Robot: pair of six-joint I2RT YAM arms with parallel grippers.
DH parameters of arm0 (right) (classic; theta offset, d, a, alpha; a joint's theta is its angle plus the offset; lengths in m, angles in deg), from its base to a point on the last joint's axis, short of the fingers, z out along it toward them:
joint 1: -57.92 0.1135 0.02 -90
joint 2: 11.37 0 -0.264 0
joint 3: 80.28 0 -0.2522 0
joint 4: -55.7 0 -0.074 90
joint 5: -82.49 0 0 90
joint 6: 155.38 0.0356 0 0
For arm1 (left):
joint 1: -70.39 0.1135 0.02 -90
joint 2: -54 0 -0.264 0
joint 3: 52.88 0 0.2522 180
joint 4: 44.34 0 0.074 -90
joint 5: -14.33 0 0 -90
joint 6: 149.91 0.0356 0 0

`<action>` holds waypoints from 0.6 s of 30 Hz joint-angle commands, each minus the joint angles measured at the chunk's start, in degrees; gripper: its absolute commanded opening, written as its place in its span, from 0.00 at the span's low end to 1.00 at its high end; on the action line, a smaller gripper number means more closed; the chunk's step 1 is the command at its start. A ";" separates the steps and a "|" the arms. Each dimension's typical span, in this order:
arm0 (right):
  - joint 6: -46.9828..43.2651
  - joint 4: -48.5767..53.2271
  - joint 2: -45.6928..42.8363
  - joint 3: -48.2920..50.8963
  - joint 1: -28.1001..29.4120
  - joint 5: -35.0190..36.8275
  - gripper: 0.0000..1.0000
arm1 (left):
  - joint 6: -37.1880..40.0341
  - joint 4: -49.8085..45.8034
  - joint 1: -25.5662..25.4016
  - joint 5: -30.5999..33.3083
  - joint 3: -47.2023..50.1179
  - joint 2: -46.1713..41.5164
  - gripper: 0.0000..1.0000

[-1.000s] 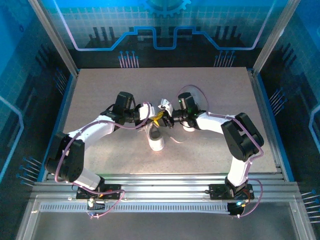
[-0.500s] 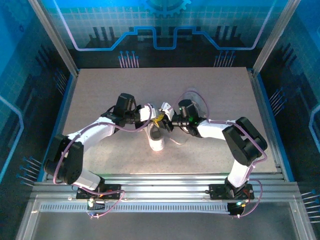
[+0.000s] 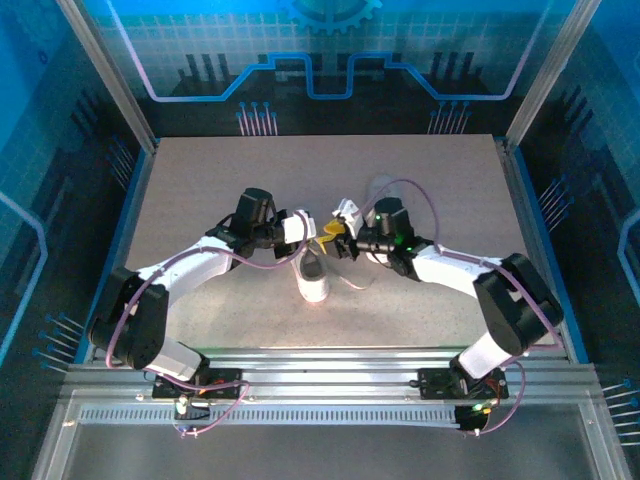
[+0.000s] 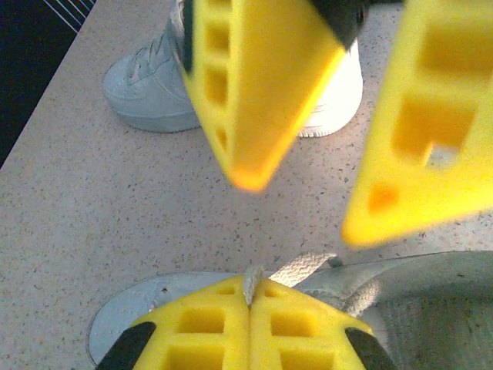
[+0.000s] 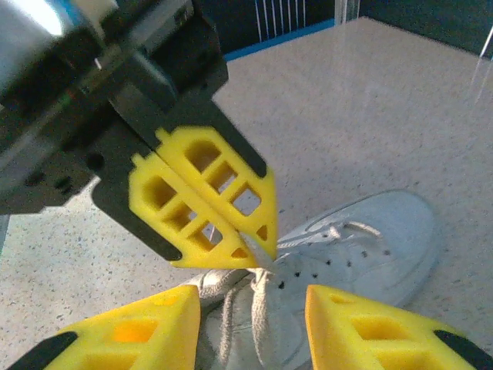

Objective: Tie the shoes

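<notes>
Where the left arm [image 3: 190, 262] and right arm [image 3: 460, 268] meet over the middle of the table [image 3: 200, 180], both shoes are found. The near shoe [image 3: 313, 284] is set just below the grippers, and the far shoe [image 3: 347, 210] is partly hidden behind them. The left gripper [image 5: 250, 250] is seen closed, its yellow fingers pressed together on a lace [image 4: 248, 284] drawn up from the near shoe. The right gripper [image 4: 304, 204] is held open and empty. Its fingers are spread apart close to the left fingertips, and the lace is touched by neither.
</notes>
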 commanded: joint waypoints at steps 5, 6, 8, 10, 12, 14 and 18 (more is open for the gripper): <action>-12.07 14.11 2.86 -7.36 -3.72 -10.51 0.40 | 4.91 -1.24 -0.30 -3.86 -1.49 0.64 0.00; -13.51 15.65 3.89 -8.68 -3.76 -11.13 0.40 | 5.18 -1.71 -0.25 -3.75 -1.61 0.64 0.00; -16.46 17.86 6.42 -11.33 -3.73 -12.83 0.40 | 5.94 -2.92 -0.22 -3.52 -2.27 0.68 0.00; -17.74 17.94 8.25 -12.75 -3.67 -14.10 0.40 | 6.88 -4.85 -0.09 -3.47 -3.24 0.85 0.00; -18.37 17.61 9.56 -13.77 -3.65 -14.89 0.40 | 7.79 -6.65 0.03 -3.69 -4.07 1.03 0.00; -19.37 18.12 10.85 -15.09 -3.46 -15.76 0.39 | 8.41 -7.52 0.15 -3.82 -4.57 1.05 0.00; -21.30 20.02 12.56 -16.87 -2.96 -16.14 0.38 | 9.37 -8.31 0.39 -4.14 -5.41 1.58 0.00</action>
